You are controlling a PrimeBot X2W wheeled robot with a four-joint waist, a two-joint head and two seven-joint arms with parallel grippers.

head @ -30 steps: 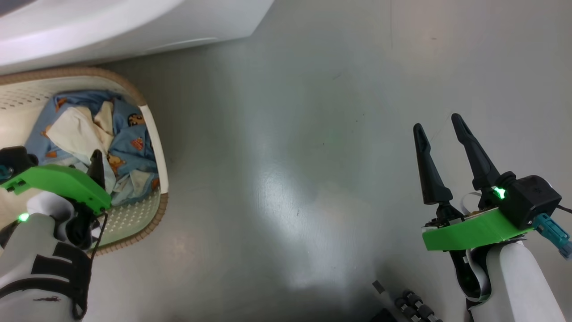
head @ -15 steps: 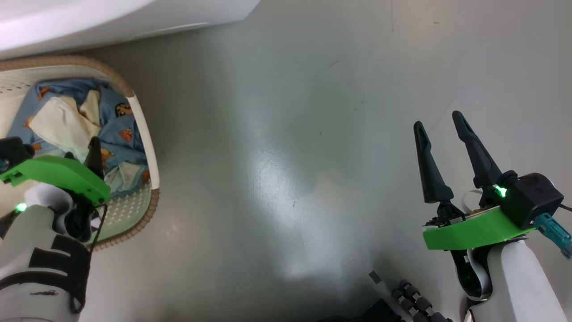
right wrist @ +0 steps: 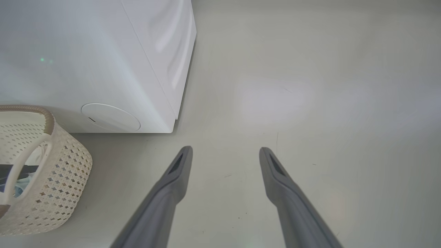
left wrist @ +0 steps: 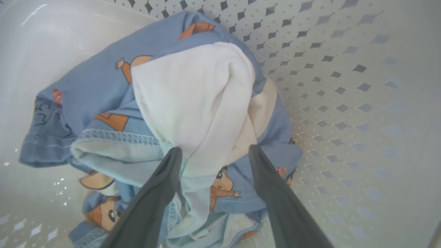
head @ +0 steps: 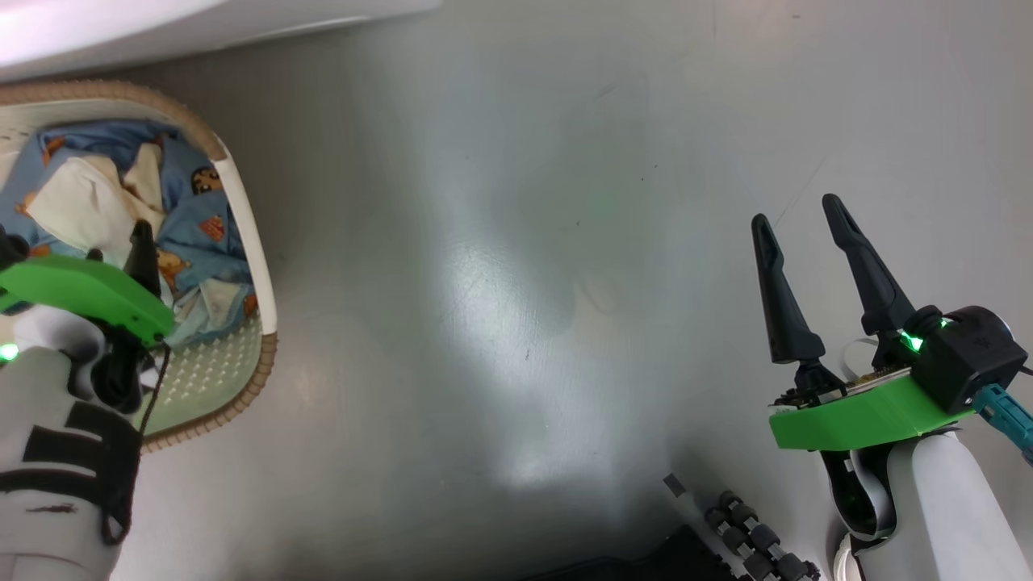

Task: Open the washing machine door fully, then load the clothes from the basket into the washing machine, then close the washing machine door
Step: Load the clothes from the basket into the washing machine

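Blue cartoon clothes (left wrist: 193, 103), bundled in cream basket (left wrist: 344, 86)

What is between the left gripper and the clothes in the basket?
Nothing visible. The left gripper reaches into the basket, jaws open astride the white fold on top of the clothes.

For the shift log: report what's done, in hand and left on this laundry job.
Done: nothing confirmable; door state cannot be told. In hand: open left gripper straddles the clothes in the basket, ungrasped. Left: loading the washing machine, closing its door. Idle: right gripper, open, empty.
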